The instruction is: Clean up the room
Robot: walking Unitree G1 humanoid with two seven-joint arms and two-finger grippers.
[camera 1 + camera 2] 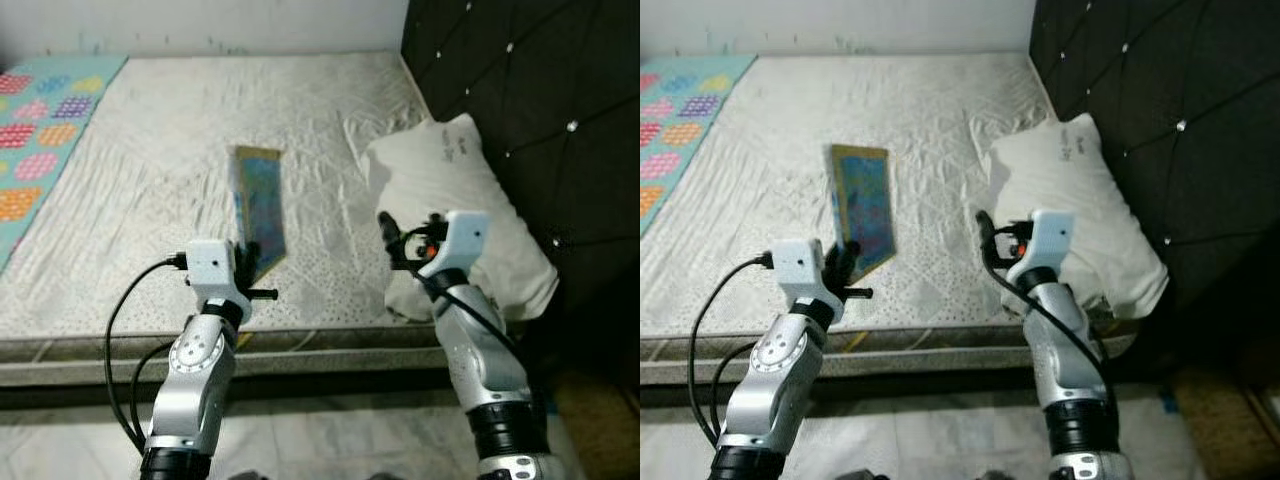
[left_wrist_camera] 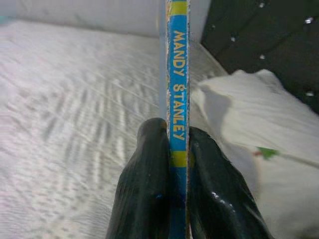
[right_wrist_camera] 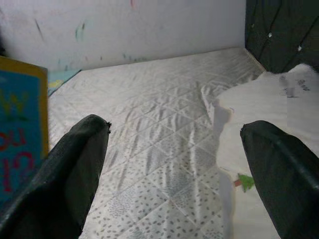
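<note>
Bed (image 1: 150, 150) item: book (image 1: 258, 205) upright beside pillow (image 1: 455, 190), left tool (image 1: 246, 262) clamped on spine, right tool (image 3: 174, 149) spread empty; keep grip firm, carry level.

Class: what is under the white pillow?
The pillow lies on the quilted mattress beside the dark headboard. Anything hidden beneath it cannot be seen.

A bed (image 1: 200, 140) carries everything here — its mattress wears a pale quilted cover with a rumpled, stitched surface. A white pillow (image 1: 460, 215) lies on it at the robot's right, against the dark tufted headboard (image 1: 530, 90). A colourful patterned blanket (image 1: 45, 120) lies along the far left side.
</note>
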